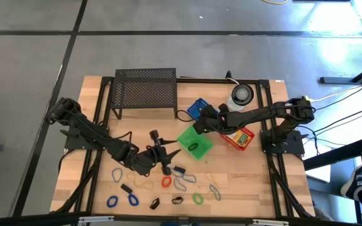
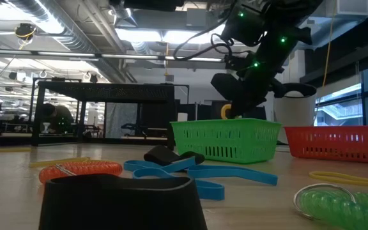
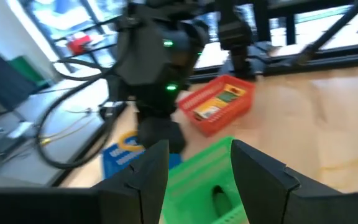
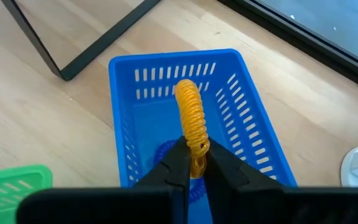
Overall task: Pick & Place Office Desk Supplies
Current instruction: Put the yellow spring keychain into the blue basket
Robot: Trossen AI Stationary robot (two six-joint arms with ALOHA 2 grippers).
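My right gripper (image 4: pixel 196 154) is shut on a yellow coiled loop (image 4: pixel 190 109) and hangs over the blue basket (image 4: pixel 241 124); in the high view it (image 1: pixel 201 123) sits between the blue basket (image 1: pixel 198 108) and the green basket (image 1: pixel 195 143). My left gripper (image 3: pixel 201 158) is open above mid-table (image 1: pixel 162 150), facing the green basket (image 3: pixel 197 180), which holds a dark item (image 3: pixel 219 199). Blue (image 1: pixel 132 199), red (image 1: pixel 166 182), green (image 1: pixel 197 198) and grey (image 1: pixel 181 182) loops and black clips (image 1: pixel 154 203) lie flat on the near part of the table. My right gripper pinches the yellow coiled loop between its two fingers at one end (image 4: pixel 199 148). The fingers come from above, slanting down. The rest of the coil reaches out beyond the fingertips over the inside of the blue basket, clear of the table; in the low view a yellow bit (image 2: pixel 225 112) shows under the gripper.
A black mesh rack (image 1: pixel 144 91) stands at the far edge, with a round white and grey object (image 1: pixel 241 94) to its right. A red basket (image 1: pixel 239 136) with packets sits right of the green one. Bare wood lies near right (image 1: pixel 256 182).
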